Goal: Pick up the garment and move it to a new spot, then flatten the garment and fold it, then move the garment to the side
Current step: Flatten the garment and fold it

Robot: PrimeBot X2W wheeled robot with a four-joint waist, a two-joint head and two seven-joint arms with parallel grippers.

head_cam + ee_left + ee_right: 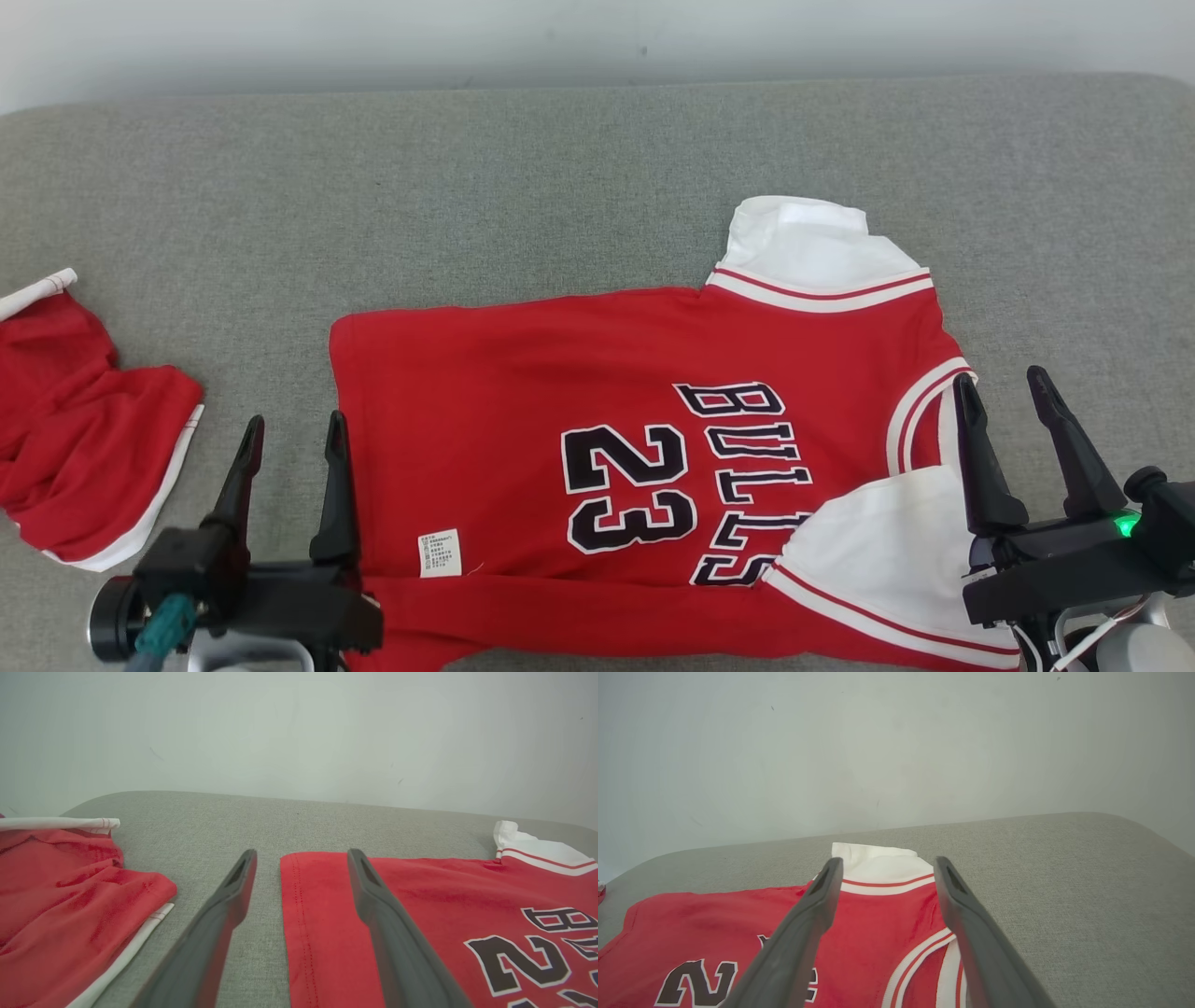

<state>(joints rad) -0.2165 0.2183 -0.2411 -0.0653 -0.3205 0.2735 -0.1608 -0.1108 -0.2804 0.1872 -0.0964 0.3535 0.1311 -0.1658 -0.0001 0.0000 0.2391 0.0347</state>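
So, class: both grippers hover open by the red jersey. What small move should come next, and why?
Probably move the left gripper to the far hem corner and pinch it there: the jersey lies spread out, left gripper open at its hem, right gripper open at its collar end.

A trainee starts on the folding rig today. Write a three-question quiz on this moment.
1. True or false: the left claw is shut on the hem of the red Bulls jersey.
2. Which number is printed on the jersey? A) 32 B) 23 C) 45
3. Fill in: the crumpled red garment lies on the grey fabric surface to the robot's ____ of the jersey.
Key: 1 false, the claw is open and holds nothing; 2 B; 3 left.
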